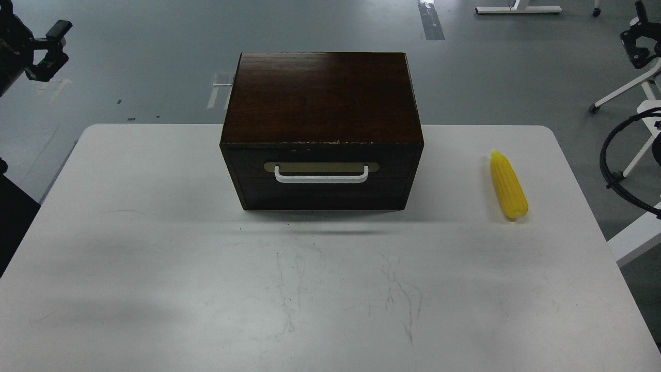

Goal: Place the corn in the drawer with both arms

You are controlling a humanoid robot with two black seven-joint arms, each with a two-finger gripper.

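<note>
**Corn on the worktop, drawer closed, both arms raised at the edges**

A dark wood box [321, 98] sits at the far middle of the white worktop [155, 268], its front turned toward the robot. The drawer [320, 194] in that front is pushed fully in, flush with the box, and its white bar handle [321, 177] lies across a brass plate [321, 167].

The corn [508, 186] lies on the worktop to the right of the box, well apart from it, lengthwise away from the robot with its narrow tip at the far end. Nothing touches it.

The left gripper [51, 51] hangs in the upper left corner, beyond the worktop's far edge and over the grey floor [155, 51], its two black fingers spread and holding nothing. The right gripper [640, 44] shows at the upper right edge, partly cut off and dark; its fingers are parted. Below it a black cable [612, 155] loops beside the worktop's right edge.
</note>
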